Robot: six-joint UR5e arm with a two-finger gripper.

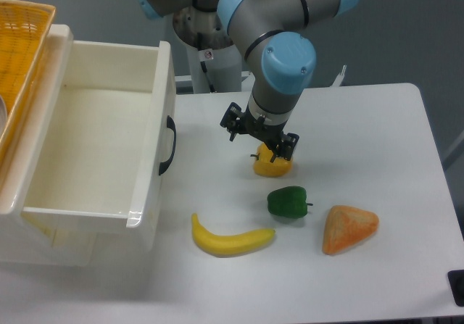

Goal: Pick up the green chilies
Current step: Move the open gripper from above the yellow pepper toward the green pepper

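Observation:
The green chilies (287, 201) are one small dark green glossy toy pepper lying on the white table (377, 135), right of centre, with a short stem pointing right. My gripper (262, 140) hangs above and behind it, over a yellow pepper-like piece (274, 167). Its jaws look spread and hold nothing. The fingertips are in plain view below the wrist. The gripper is clear of the green pepper, which lies a short way in front of it, towards the table's near edge.
A yellow toy banana (230, 240) lies front left of the green pepper. An orange wedge (349, 228) lies to its right. A white open bin (94, 150) with a black handle stands at the left, with a yellow basket (20, 41) behind it.

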